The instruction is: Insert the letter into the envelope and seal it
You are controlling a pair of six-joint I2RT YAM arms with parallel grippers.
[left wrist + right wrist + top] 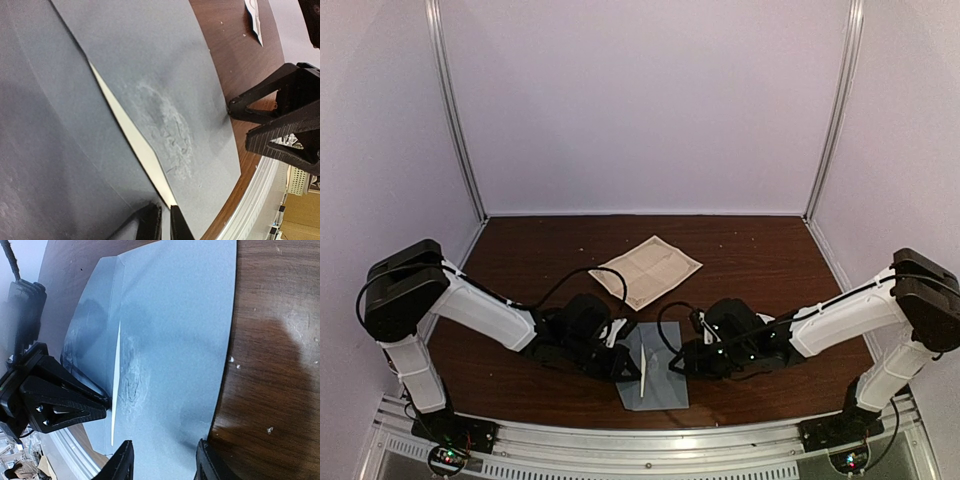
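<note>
The grey-blue envelope (658, 385) lies flat near the table's front edge, between both grippers. My left gripper (625, 362) is shut on the left flap's edge (125, 200), which is lifted slightly. A thin white sliver (135, 140) shows along that edge. My right gripper (165, 460) stands open just over the envelope's right side (190, 340). One fingertip is above the paper and the other is at its right edge; nothing is between them. The letter (648, 268), a cream creased sheet, lies further back on the table, apart from the envelope.
The table (770, 260) is dark brown wood with a few small crumbs. A metal rail (650, 440) runs along the near edge, just beyond the envelope's bottom. White walls close in the back and both sides.
</note>
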